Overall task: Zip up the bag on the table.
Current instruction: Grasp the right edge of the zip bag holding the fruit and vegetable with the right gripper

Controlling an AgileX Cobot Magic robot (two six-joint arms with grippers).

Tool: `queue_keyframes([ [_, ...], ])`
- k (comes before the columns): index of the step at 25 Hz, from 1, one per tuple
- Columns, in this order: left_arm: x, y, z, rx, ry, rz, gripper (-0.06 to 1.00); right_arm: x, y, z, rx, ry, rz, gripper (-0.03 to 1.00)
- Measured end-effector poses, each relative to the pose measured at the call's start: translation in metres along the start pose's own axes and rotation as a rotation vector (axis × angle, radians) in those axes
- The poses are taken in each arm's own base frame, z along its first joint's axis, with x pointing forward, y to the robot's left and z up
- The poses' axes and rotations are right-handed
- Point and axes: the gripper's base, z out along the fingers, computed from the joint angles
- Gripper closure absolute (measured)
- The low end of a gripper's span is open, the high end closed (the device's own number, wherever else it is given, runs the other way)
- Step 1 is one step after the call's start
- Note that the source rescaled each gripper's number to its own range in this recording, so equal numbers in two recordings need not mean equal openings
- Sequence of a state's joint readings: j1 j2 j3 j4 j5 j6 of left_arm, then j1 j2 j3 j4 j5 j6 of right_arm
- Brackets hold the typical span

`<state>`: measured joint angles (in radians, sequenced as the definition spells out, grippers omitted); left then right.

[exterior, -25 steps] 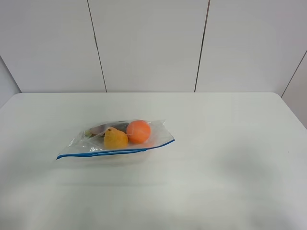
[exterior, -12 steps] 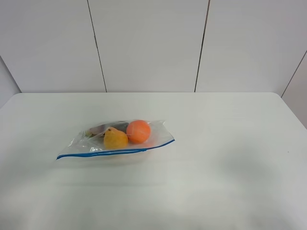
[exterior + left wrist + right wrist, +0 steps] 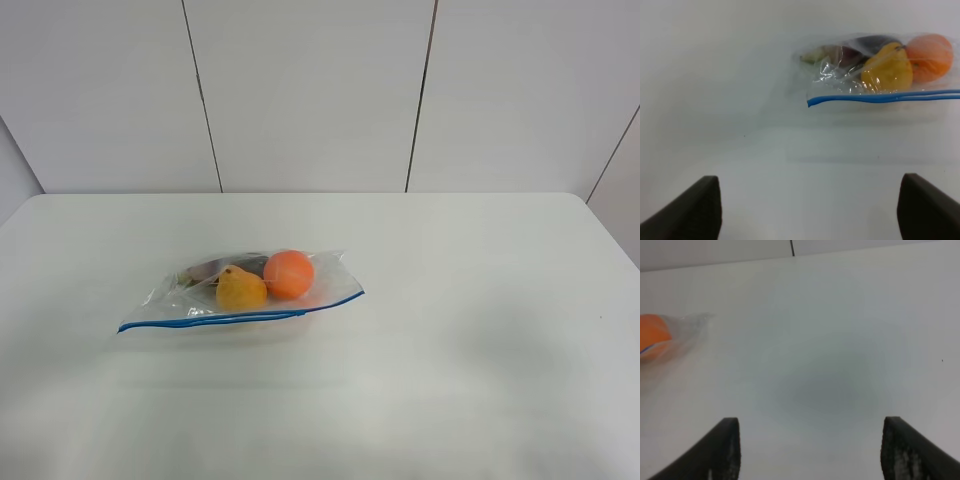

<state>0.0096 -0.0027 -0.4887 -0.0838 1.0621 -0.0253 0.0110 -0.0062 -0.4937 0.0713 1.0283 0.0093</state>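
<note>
The clear bag [image 3: 240,292] lies left of centre on the white table [image 3: 450,330]. Its blue seal strip [image 3: 240,317] runs along the near edge. An orange ball [image 3: 289,273], a yellow pear-shaped item [image 3: 240,289] and a dark item [image 3: 225,266] show through it. Neither arm shows in the exterior view. In the left wrist view the bag [image 3: 875,70] lies ahead of my left gripper [image 3: 810,210], which is open and empty above the table. My right gripper [image 3: 810,450] is open and empty; only the bag's end with the orange ball [image 3: 652,335] shows at that view's edge.
White wall panels [image 3: 310,90] stand behind the table's far edge. The table's rounded right corner [image 3: 585,200] is at the back right.
</note>
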Motion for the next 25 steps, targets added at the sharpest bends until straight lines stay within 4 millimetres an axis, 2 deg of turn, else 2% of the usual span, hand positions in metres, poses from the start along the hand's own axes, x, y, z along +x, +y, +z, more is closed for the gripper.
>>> queue_keyframes([
  [14, 0.0, 0.0, 0.0, 0.0, 0.0, 0.001, -0.06, -0.005, 0.001, -0.004, -0.007, -0.017, 0.003, -0.03],
  [16, 0.0, 0.0, 0.0, 0.0, 0.0, 0.001, -0.06, -0.015, 0.003, -0.007, -0.018, -0.019, 0.009, -0.03],
  [19, 0.0, 0.0, 0.0, 0.0, 0.0, 0.001, -0.06, -0.039, 0.006, -0.001, -0.047, 0.009, 0.032, -0.03],
  [22, 0.0, 0.0, 0.0, 0.0, 0.0, 0.001, -0.06, -0.067, 0.013, 0.016, -0.117, 0.051, 0.062, -0.03],
  [25, 0.0, 0.0, 0.0, 0.0, 0.0, 0.001, -0.06, -0.089, 0.022, 0.046, -0.219, 0.137, 0.105, -0.03],
])
